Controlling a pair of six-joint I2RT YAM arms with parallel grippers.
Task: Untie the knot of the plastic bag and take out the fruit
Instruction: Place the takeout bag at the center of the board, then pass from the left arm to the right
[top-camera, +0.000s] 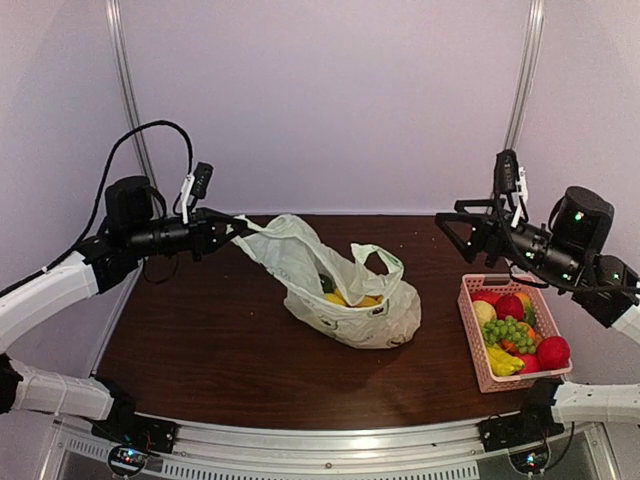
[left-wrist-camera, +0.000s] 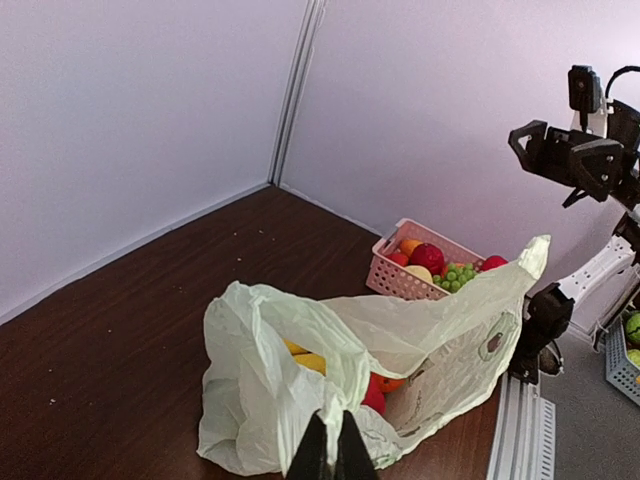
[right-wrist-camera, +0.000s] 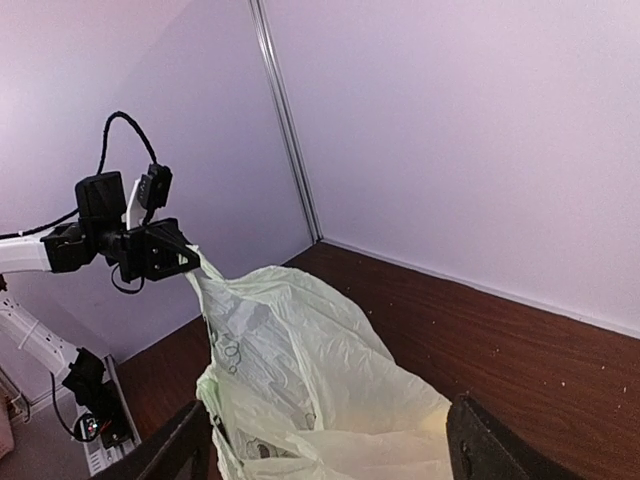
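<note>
The pale green plastic bag (top-camera: 340, 295) lies slumped mid-table with its mouth gaping. No knot is in view. Yellow fruit (top-camera: 345, 297) shows inside; in the left wrist view yellow fruit (left-wrist-camera: 312, 360) and an orange one (left-wrist-camera: 389, 384) sit in the mouth. My left gripper (top-camera: 240, 228) is shut on one handle of the plastic bag (left-wrist-camera: 350, 330), pulling it up and to the left. The other handle loop (top-camera: 378, 262) stands free. My right gripper (top-camera: 452, 238) hangs open in the air, above and right of the bag, holding nothing; its fingers (right-wrist-camera: 185, 440) frame the plastic bag (right-wrist-camera: 320, 380).
A pink slatted basket (top-camera: 470, 325) stands at the right edge of the table, holding red fruits, green grapes (top-camera: 505, 330) and yellow pieces. White walls close the back and both sides. Bare dark tabletop (top-camera: 200, 340) lies left of and in front of the bag.
</note>
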